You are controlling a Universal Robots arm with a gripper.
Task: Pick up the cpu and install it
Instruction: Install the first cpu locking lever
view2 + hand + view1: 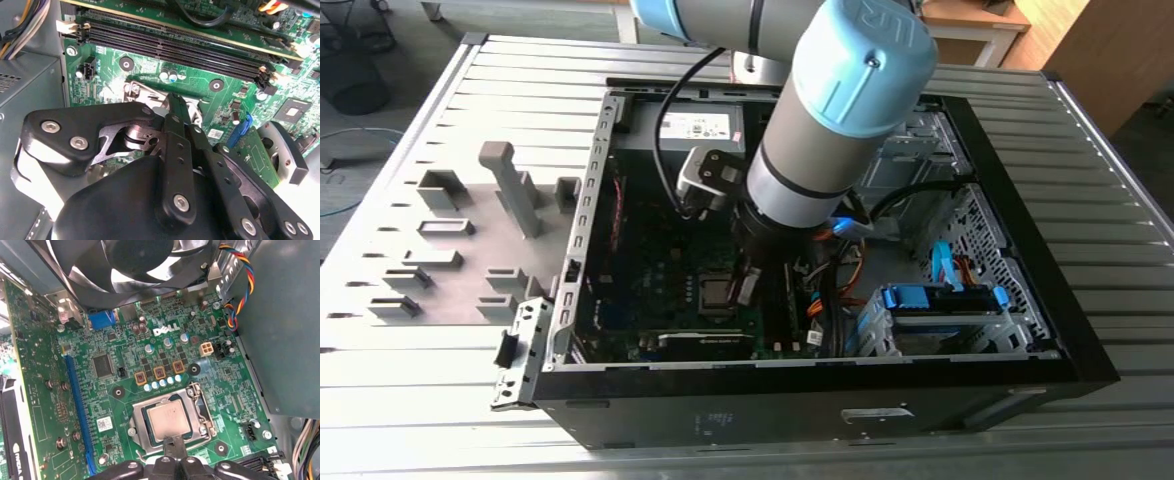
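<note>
Now the gripper [172,447] hangs low inside the computer case [587,240], its fingers drawn nearly together at the near edge of the cpu [169,421], which lies flat within the socket frame [137,425] on the green motherboard [125,375], directly beyond the fingertips.

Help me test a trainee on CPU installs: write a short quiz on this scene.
1. True or false: the small square silvery metal cpu lies within the dark metal socket frame on the green motherboard.
2. The gripper has its tip: A at the cpu's edge; B at the motherboard's far corner; C off the motherboard.
3. What colour is the long slot beside the socket frame?
Key: 1 true; 2 A; 3 blue.
</note>
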